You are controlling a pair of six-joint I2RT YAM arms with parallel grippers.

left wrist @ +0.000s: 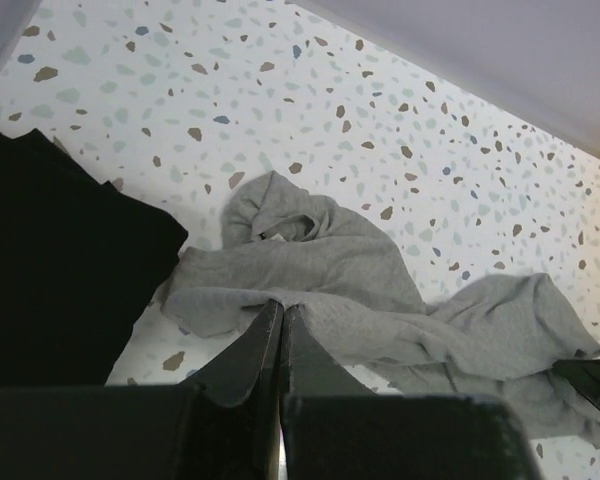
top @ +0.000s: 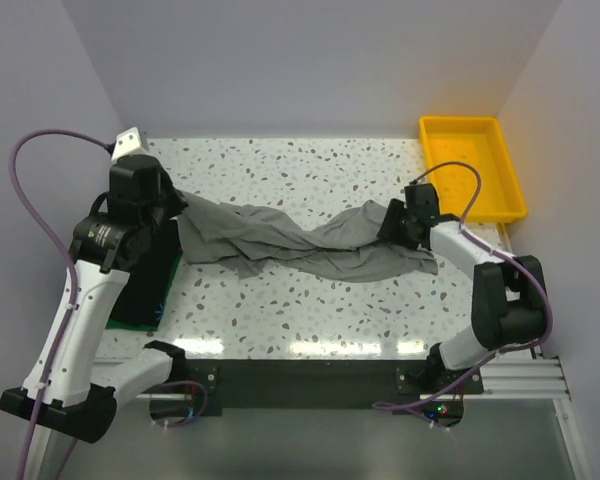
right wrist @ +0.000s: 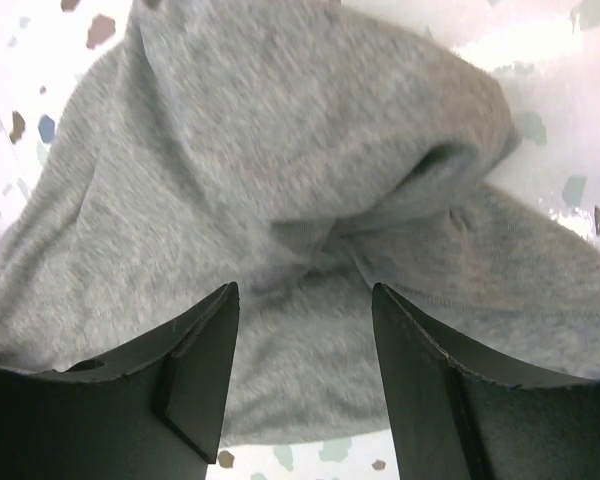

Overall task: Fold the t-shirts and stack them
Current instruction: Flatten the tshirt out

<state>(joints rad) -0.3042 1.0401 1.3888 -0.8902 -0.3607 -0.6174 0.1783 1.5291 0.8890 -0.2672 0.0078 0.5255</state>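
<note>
bright, even overhead light; white glare streaks along the speckled white table [top: 280, 312] near edge; heather-grey fabric t-shirt [right wrist: 280, 150] blurs softly in the right wrist view.

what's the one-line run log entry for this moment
left gripper shut on crumpled heather-grey fabric t-shirt | right gripper open above it | not yet folded

Looking at a heather-grey t-shirt [top: 300, 240] here, unfolded and bunched into a twisted band across the middle of the table [top: 280, 160], left end lifted a bit. Also a folded black t-shirt [top: 140, 285] flat at the table's left edge, stacked on a green one [top: 167, 290] barely peeking out.
</note>
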